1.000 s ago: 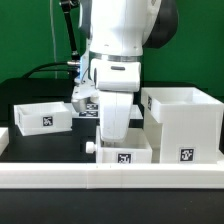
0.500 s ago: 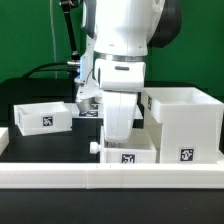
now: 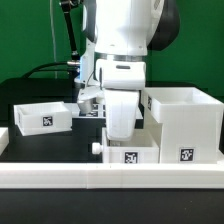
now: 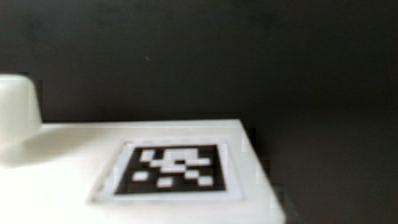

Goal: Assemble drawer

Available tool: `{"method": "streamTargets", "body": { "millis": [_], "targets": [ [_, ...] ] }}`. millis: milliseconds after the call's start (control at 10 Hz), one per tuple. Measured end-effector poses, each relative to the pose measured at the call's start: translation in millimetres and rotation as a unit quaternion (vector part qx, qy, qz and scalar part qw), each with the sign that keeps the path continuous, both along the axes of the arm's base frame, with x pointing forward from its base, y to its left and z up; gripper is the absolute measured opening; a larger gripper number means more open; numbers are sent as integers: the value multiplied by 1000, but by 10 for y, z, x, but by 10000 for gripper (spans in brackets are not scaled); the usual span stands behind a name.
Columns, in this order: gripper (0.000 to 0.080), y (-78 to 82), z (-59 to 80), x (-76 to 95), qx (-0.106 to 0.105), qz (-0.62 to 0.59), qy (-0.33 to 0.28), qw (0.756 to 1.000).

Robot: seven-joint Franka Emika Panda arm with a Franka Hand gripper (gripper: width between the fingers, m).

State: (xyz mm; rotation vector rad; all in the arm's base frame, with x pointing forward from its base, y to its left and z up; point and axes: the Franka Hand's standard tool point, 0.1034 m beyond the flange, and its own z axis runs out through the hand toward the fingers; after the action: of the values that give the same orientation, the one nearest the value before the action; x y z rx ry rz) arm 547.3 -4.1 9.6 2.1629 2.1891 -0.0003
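The drawer's large hollow case (image 3: pixel 185 122) stands at the exterior view's right. One small tray (image 3: pixel 42 117) sits at the left. A second small tray (image 3: pixel 128 153), with a knob (image 3: pixel 97 148) on its left side, lies at the front centre, close beside the case. My gripper (image 3: pixel 122 138) reaches down into this tray. Its fingertips are hidden behind the hand and the tray wall, and it seems shut on the tray. The wrist view shows the tray's white face (image 4: pixel 71 150) with its black-and-white tag (image 4: pixel 175 168), very close, part of the knob and much black table. No fingers show there.
A long low white rail (image 3: pixel 100 178) runs along the table's front edge. The marker board (image 3: pixel 90 111) lies behind the arm. Black cables (image 3: pixel 45 70) hang at the back left. The table surface (image 3: pixel 50 145) is black.
The arm and the front tray have slid together toward the exterior view's right, closer to the case. The left tray and the case have not moved.
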Motion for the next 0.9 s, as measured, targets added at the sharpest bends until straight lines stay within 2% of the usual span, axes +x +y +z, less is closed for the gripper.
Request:
{"method": "streamTargets", "body": {
  "millis": [900],
  "targets": [
    [42, -21, 9, 2, -2, 8, 1, 1000]
  ]
}}
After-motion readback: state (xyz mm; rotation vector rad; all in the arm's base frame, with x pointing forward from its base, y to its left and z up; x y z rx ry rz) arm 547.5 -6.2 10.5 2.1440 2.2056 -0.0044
